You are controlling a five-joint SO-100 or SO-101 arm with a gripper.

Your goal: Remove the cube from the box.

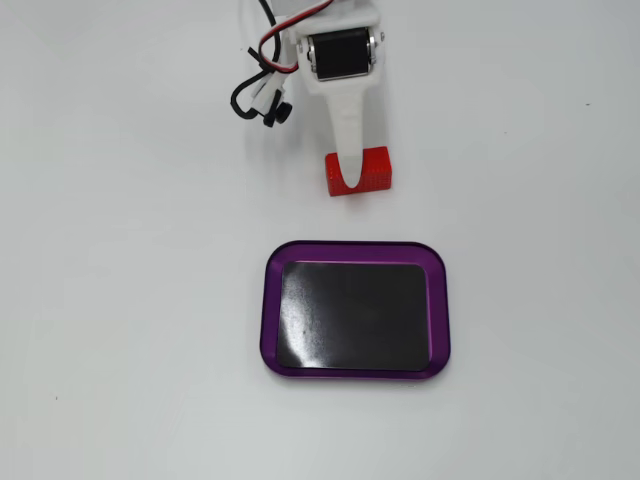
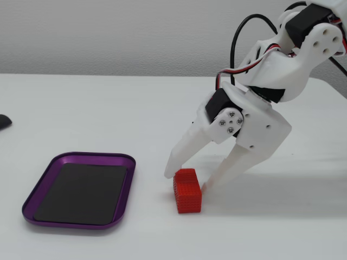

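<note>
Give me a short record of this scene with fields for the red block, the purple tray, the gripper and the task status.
block: small bright red ridged rectangular block, flat on the white table, outside the tray
tray: shallow purple-rimmed tray with black bottom, empty, apart from the block
gripper: white two-finger gripper, jaws spread, fingers straddling the block's far end; one fingertip overlaps the block from above
contact: released; the block lies on the table
task status: block is out of the tray
</note>
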